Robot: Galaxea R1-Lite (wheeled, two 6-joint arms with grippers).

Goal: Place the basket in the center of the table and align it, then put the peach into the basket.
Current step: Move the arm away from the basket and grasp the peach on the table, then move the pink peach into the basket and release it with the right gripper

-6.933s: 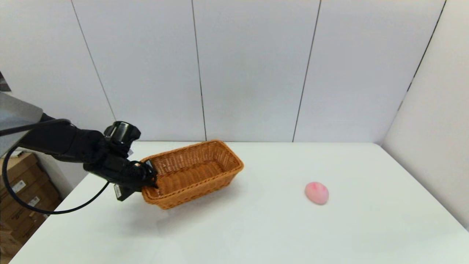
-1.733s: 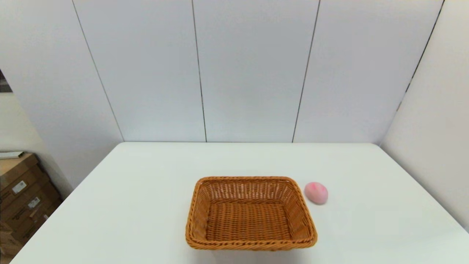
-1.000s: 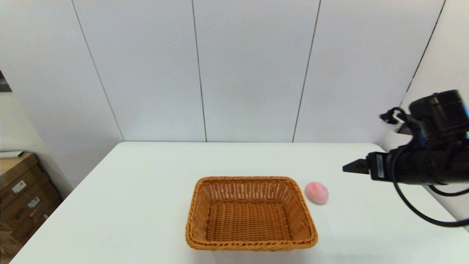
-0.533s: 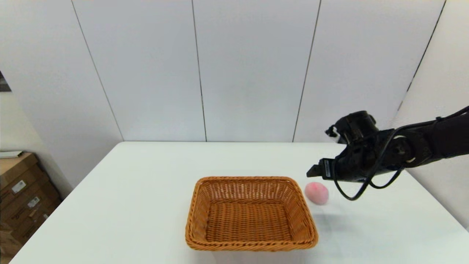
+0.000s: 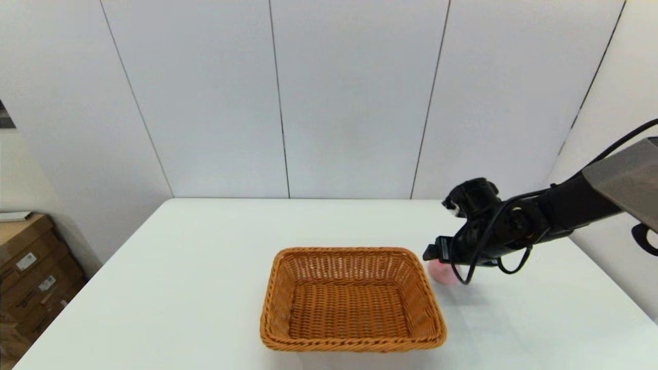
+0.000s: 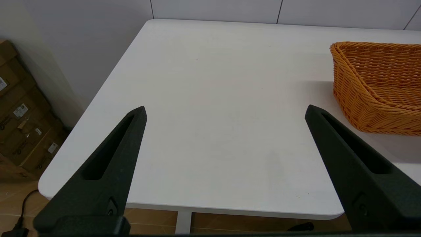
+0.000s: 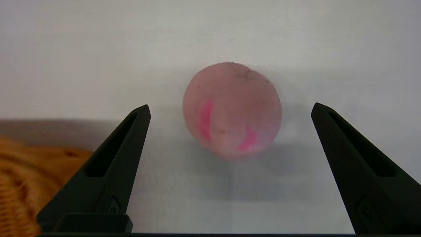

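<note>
No legible txt anywhere.

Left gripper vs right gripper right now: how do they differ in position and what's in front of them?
The right gripper is lowered over the peach, fingers straddling it without contact; the left gripper has only bare table between its fingers. The right gripper works beside the basket's right rim in the head view; the left gripper is out of that view, back near the table's left front edge. Both are wide open and hold nothing.

Orange-brown woven basket [image 5: 351,300], pale-pink peach [image 7: 232,109] with red streaks, white table [image 5: 205,267].
</note>
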